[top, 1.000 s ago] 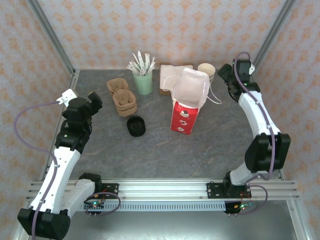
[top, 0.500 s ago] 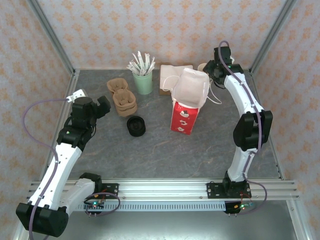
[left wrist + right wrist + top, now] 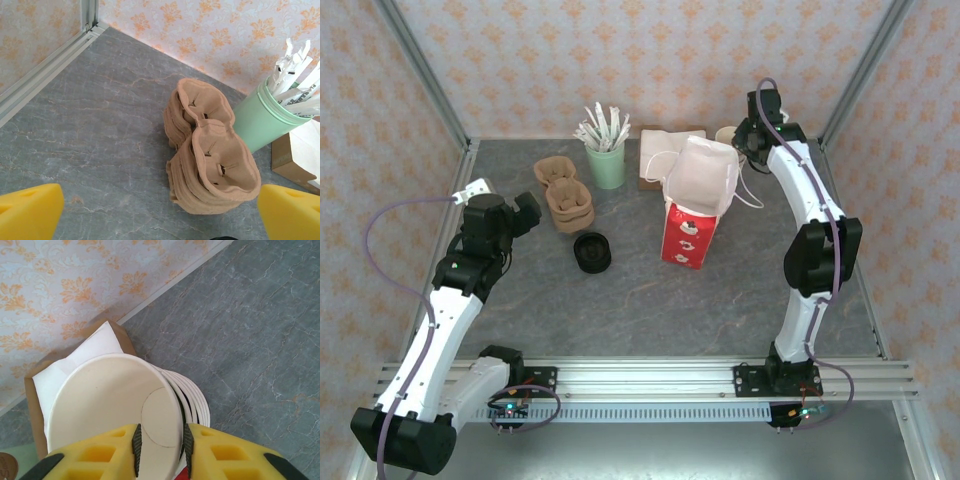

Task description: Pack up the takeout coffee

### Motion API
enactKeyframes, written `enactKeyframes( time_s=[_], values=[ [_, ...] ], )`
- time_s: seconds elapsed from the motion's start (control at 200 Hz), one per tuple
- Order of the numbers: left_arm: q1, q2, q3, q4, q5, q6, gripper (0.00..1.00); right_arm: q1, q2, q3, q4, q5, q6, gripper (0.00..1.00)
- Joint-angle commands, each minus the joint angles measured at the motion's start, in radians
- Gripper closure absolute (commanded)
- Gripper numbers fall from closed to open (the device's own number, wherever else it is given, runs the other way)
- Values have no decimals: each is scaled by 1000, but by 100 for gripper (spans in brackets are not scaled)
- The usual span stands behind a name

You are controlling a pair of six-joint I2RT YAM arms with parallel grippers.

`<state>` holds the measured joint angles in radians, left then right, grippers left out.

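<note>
The right gripper straddles the top cup's rim, jaws narrowed but gapped. The left gripper gapes above brown carriers. A black lid sits mid-table, any cup beneath untellable. The tabletop is grey stone-look, the walls orange-patterned.

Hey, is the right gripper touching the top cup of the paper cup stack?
Cannot tell. In the right wrist view the right gripper straddles the wall of the top cup, but neither contact nor a gap shows plainly.
</note>
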<state>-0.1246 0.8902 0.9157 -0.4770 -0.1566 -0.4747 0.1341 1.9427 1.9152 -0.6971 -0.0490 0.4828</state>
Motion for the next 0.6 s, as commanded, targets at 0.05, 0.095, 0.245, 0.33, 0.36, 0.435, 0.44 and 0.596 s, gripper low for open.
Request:
enactKeyframes(
  time_s=[0.05,0.095,0.245,0.33,0.36,0.435,0.44,0.596],
  values=[
    [-5,-6,28,-31,-18,-13,0,2,21,34,-32,23,-4,70],
    [-4,-8,29,-34,-18,-15,0,2,22,34,-32,26,-4,70],
    [-4,-7,35,-41,-21,-15,0,2,32,38,-32,26,-6,70],
    [-5,-8,38,-46,-18,-15,0,2,35,40,-34,26,-5,72],
    [-6,-8,39,-48,-17,-15,0,2,34,39,-34,26,-5,75],
    [-4,-8,43,-50,-18,-15,0,2,34,43,-34,23,-9,84],
    [-5,-8,43,-50,-18,-15,0,2,35,44,-35,23,-10,84],
    [-5,-7,55,-58,-13,-15,0,4,13,60,-52,27,-15,92]
  ],
)
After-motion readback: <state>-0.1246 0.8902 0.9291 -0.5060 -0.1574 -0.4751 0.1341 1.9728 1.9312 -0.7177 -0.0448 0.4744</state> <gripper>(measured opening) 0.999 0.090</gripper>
